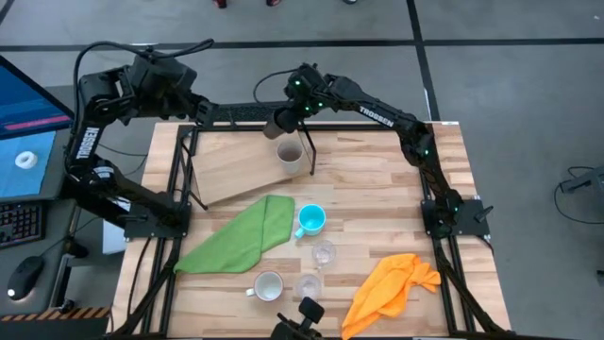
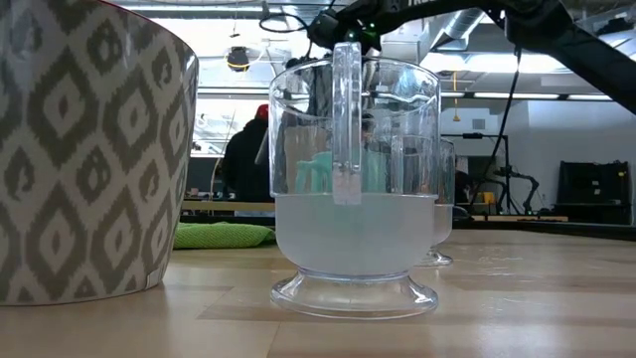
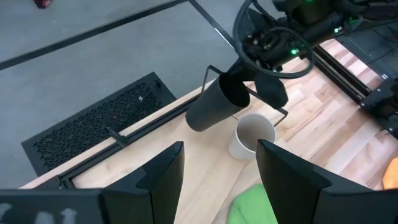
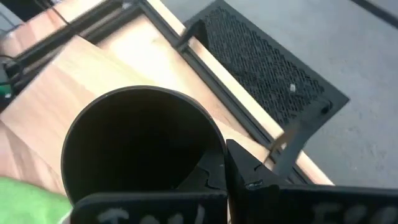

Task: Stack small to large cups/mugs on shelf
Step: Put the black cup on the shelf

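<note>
One hand [image 3: 264, 87] grips black cup [image 3: 214, 104].

Shelf [image 1: 241, 170]: pale plywood board with black wire frame, far left of table. Grey-beige cup [image 1: 290, 157]: upright on the shelf's right end. Black cup [image 1: 282, 122]: tilted in the air just above it, clamped at the rim. Bright blue mug [image 1: 311, 220]: mid-table. Two clear glasses [image 1: 324, 253] [image 1: 308, 285] and white mug [image 1: 268, 285]: upright, near edge.
</note>
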### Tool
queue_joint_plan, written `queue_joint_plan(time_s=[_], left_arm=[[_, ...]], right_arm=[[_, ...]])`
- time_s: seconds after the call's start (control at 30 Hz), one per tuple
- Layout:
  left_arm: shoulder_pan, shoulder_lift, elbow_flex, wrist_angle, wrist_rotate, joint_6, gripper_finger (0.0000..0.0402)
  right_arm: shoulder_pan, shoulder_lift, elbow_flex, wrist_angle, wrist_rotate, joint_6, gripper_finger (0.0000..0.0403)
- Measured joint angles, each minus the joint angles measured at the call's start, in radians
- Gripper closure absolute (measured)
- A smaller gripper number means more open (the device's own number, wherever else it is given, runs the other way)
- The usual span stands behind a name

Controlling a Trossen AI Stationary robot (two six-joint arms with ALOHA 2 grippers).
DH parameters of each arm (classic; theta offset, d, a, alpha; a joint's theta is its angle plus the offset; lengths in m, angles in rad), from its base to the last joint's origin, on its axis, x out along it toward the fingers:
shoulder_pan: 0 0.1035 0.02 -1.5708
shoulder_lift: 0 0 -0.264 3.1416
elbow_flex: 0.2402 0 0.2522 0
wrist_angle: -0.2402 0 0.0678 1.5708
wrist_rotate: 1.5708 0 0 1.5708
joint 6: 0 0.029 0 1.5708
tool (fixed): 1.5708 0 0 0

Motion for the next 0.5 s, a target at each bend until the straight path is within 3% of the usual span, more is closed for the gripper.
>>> queue_joint_plan(time_s=[0.5], left_arm=[[0.0, 0.0, 0.0, 0.0, 0.001, -0.04, 0.021]], right_arm=[[0.01, 0.062, -0.003, -0.012, 0.053, -0.031, 0.0399]])
